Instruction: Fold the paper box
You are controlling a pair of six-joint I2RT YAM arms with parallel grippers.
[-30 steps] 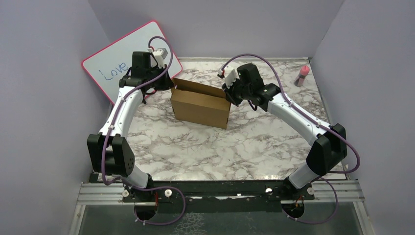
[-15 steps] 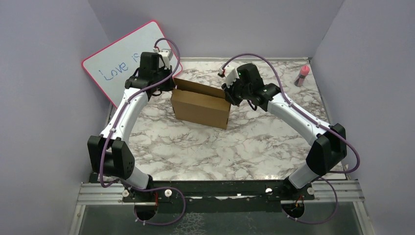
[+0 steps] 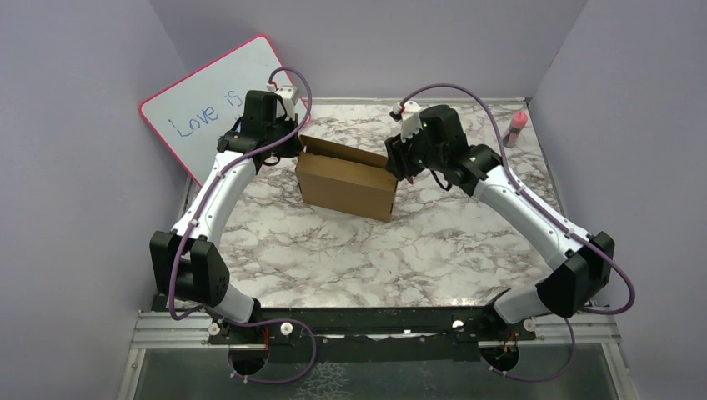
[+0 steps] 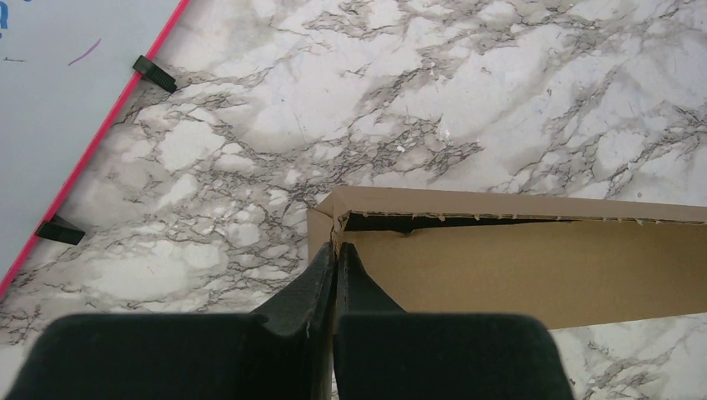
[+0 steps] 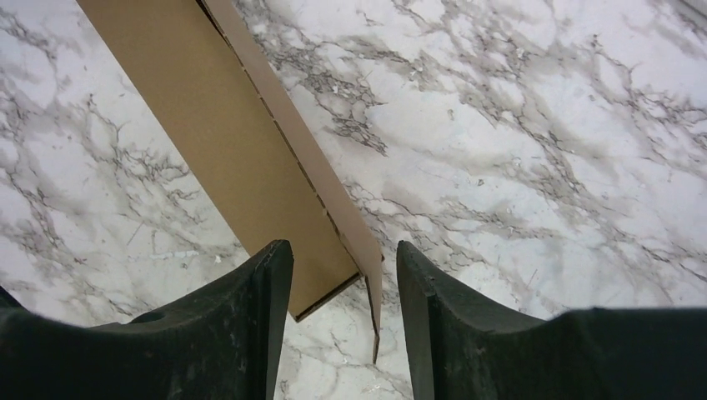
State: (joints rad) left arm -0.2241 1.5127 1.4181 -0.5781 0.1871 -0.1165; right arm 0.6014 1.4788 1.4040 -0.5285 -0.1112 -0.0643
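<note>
I observe left gripper (image 4: 336,248) pressed together, tips meeting the paper box (image 4: 534,271) corner; right gripper (image 5: 344,260) parted, straddling its end flap without grip.

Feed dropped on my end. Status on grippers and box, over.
Left gripper shut at paper box left corner. Right gripper open, straddling its right end flap. Whiteboard, pink bottle well clear.
</note>
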